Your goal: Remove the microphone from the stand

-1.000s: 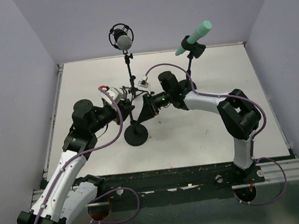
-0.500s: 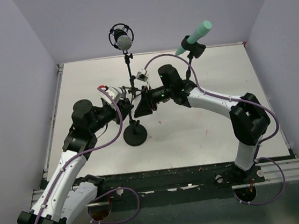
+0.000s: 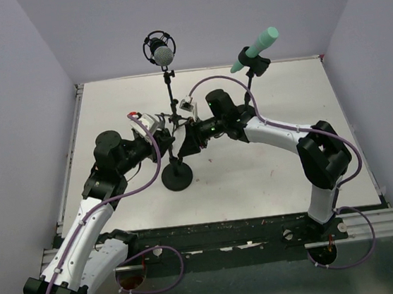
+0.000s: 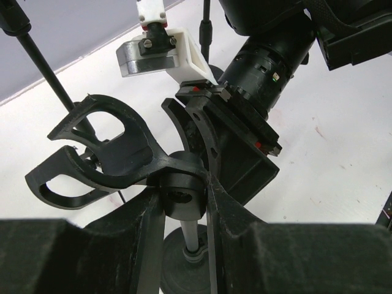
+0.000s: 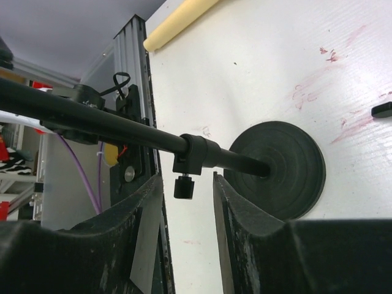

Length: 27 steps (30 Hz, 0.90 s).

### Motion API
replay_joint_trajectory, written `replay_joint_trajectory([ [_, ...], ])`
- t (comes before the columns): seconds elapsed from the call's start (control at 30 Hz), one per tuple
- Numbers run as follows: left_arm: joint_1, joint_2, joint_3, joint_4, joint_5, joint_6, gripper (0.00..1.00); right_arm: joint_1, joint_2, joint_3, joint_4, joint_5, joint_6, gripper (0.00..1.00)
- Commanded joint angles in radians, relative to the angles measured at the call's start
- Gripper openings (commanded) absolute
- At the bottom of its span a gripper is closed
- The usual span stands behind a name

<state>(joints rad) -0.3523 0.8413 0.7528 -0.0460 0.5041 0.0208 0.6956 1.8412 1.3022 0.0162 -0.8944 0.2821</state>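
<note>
Looked down on a white tabletop (image 3: 289,150) boxed by lilac walls. Found a mesh-headed microphone (image 3: 161,51) in its ring mount at the far middle and a teal microphone (image 3: 256,48) clipped aslant at the far right, both up on stands. Could not see the teal one's foot behind the right arm. Nearer, made out a round-based stand (image 3: 178,179), upper pole covered by both wrists. Saw the left fingers (image 4: 144,245) pinching the knuckle of its empty clip (image 4: 104,153). Saw the right fingers (image 5: 236,220) spread, the pole's collar (image 5: 196,153) just past their tips; could not tell about contact.
</note>
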Motion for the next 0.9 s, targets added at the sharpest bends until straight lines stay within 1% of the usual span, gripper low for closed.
replay_joint_trajectory([
  [0.0, 0.015, -0.013, -0.012, 0.041, -0.07, -0.012, 0.0, 0.018, 0.016, -0.029, -0.015, 0.046, -0.031, 0.45],
  [0.07, 0.016, -0.011, -0.015, 0.041, -0.07, -0.013, 0.0, 0.022, 0.018, -0.026, -0.015, 0.045, -0.034, 0.43],
  [0.13, 0.018, -0.01, -0.017, 0.066, -0.073, -0.016, 0.0, 0.025, 0.016, -0.018, -0.015, 0.049, -0.049, 0.37],
  [0.23, 0.019, -0.008, -0.02, 0.067, -0.078, -0.015, 0.0, 0.038, 0.012, -0.003, -0.045, 0.052, -0.084, 0.26],
  [0.3, 0.021, -0.008, -0.021, 0.067, -0.082, -0.042, 0.0, 0.051, 0.003, 0.003, -0.048, 0.064, -0.118, 0.16],
  [0.4, 0.024, -0.007, -0.024, 0.072, -0.096, -0.051, 0.0, 0.068, -0.008, 0.006, -0.056, 0.071, -0.173, 0.11],
  [0.5, 0.029, -0.004, -0.026, 0.075, -0.105, -0.061, 0.0, 0.096, -0.016, 0.025, -0.085, 0.075, -0.271, 0.04],
  [0.57, 0.032, -0.002, -0.026, 0.077, -0.107, -0.068, 0.0, 0.122, -0.025, 0.043, -0.113, 0.109, -0.406, 0.01],
  [0.73, 0.041, 0.002, -0.024, 0.078, -0.127, -0.107, 0.0, 0.238, -0.036, 0.069, -0.223, 0.308, -0.846, 0.01],
  [0.8, 0.049, 0.005, -0.021, 0.077, -0.13, -0.124, 0.0, 0.283, -0.036, 0.045, -0.193, 0.44, -0.981, 0.01],
  [0.87, 0.052, 0.004, -0.02, 0.075, -0.13, -0.128, 0.0, 0.315, -0.037, 0.003, -0.095, 0.596, -1.078, 0.01],
])
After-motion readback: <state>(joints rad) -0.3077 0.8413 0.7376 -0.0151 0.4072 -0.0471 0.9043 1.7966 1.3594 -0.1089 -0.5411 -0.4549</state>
